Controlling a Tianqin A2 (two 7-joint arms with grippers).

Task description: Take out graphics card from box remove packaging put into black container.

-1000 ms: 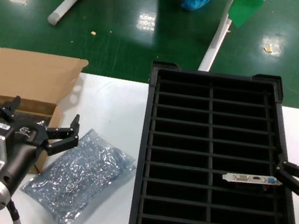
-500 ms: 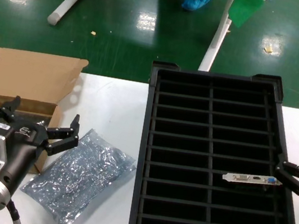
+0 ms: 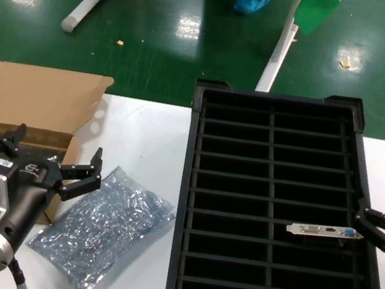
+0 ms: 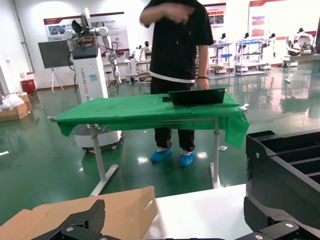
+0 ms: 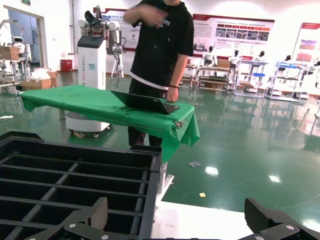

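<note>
Graphics card (image 3: 324,231) sits in black container (image 3: 287,101) slot, right-centre; right pincer (image 3: 376,231) spread open beside it, empty. Left pincer (image 3: 50,161) wide open, empty, lower left over packaging (image 3: 103,226).

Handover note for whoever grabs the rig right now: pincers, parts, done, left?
Left pincer: open, empty, over the table's left side between the box and the packaging.
Right pincer: open, empty, at the right rim of the black container, just beside the card's bracket end.
Graphics card: standing in a right-column slot, silver bracket up, out of its bag.
Packaging: empty bag lying flat on the table, left of the container.
Done: card out of the box, unbagged, slotted.
Left: pull both arms clear. Whether the box holds more cards can't be seen from here.
</note>
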